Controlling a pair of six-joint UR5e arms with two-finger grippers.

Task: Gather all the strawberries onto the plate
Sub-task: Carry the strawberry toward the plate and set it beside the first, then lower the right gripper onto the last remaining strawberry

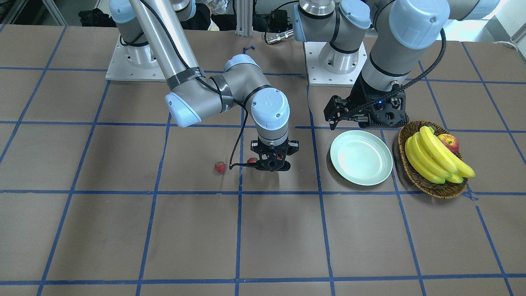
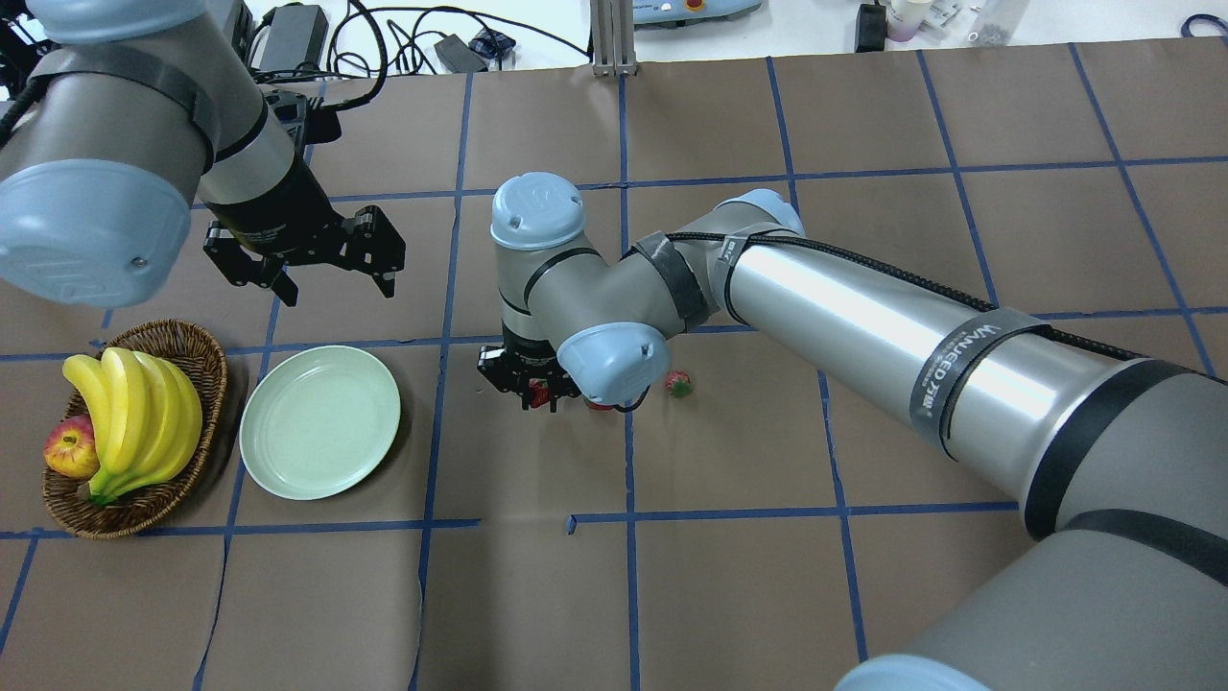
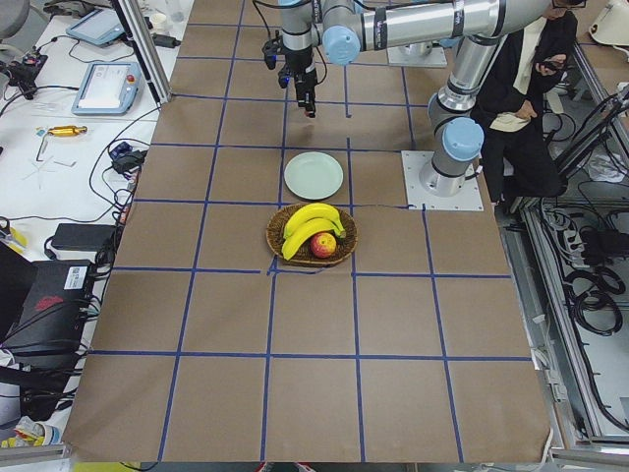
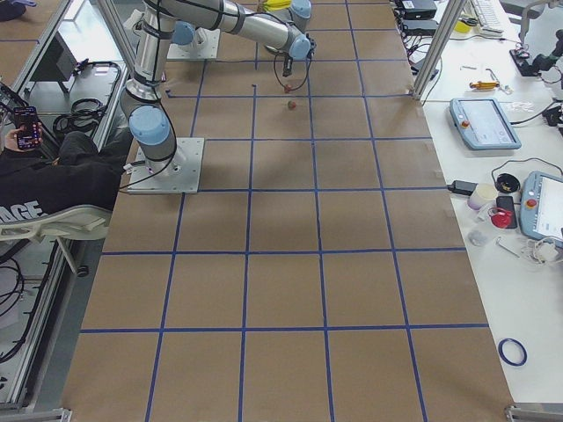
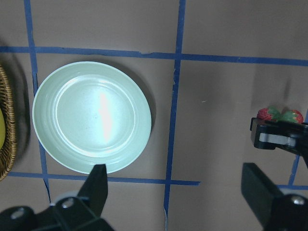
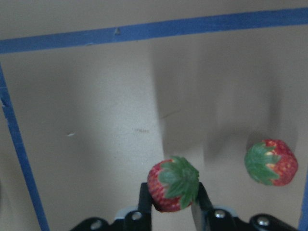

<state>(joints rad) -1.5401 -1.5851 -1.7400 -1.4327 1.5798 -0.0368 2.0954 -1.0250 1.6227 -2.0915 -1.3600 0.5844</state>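
The pale green plate (image 1: 361, 157) lies empty left of centre in the overhead view (image 2: 319, 422) and shows in the left wrist view (image 5: 91, 118). My right gripper (image 1: 274, 161) (image 6: 172, 192) is shut on one strawberry (image 6: 173, 188) (image 2: 539, 392), low over the table. A second strawberry (image 6: 269, 162) (image 1: 252, 160) lies just beside it. A third strawberry (image 1: 220, 167) (image 2: 679, 384) lies further out. My left gripper (image 2: 336, 274) (image 5: 178, 192) hangs open and empty above the table, behind the plate.
A brown wicker basket (image 1: 431, 190) (image 2: 134, 513) with bananas (image 1: 435, 158) and a red-yellow apple (image 1: 449, 142) stands beside the plate, on the side away from the strawberries. Blue tape lines grid the brown table. An operator sits beside the table in the side views.
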